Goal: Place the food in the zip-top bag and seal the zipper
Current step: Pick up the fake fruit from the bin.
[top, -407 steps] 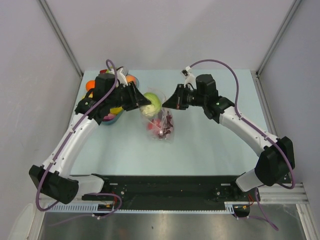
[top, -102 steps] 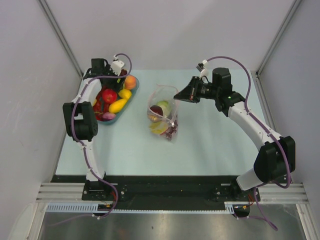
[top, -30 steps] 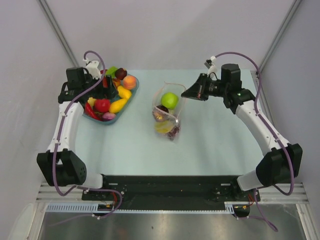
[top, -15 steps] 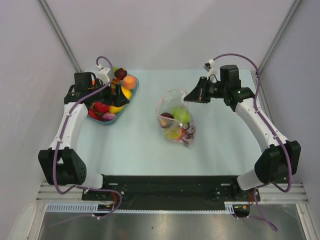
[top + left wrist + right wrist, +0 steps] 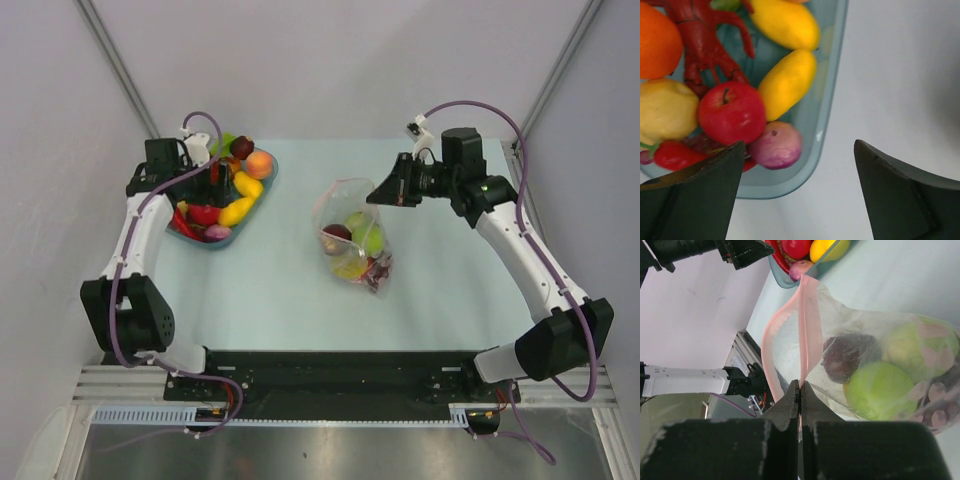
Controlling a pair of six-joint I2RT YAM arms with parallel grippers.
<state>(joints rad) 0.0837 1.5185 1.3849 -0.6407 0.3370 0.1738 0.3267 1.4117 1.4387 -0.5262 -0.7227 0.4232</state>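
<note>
At the bottom of the top view a black rail (image 5: 330,372) carries both arm bases, and beyond it lies the pale blue table (image 5: 270,300). Mid-frame on it rests the zip-top bag (image 5: 352,232), with food (image 5: 358,238) showing through the plastic: green rounds, a dark plum-coloured piece and something yellow. The right gripper (image 5: 800,384) has its jaws pressed flat together on the zipper (image 5: 807,325) at the bag's upper right corner. Its wrist view shows what the overhead one does too: the two pink strips part above the pinch into an open loop (the mouth is unsealed). Farther back, at upper left, the blue-rimmed dish (image 5: 238,232) holds more pieces, and the left gripper (image 5: 799,150) hangs over it with jaws spread wide, holding nothing. Its camera looks down on a red apple (image 5: 732,112), two yellow pieces, a purple onion (image 5: 776,145) by the rim and a red lobster (image 5: 702,42); from above, the arm hides part of these. Pale grey walls (image 5: 330,60) close in the back and sides.
</note>
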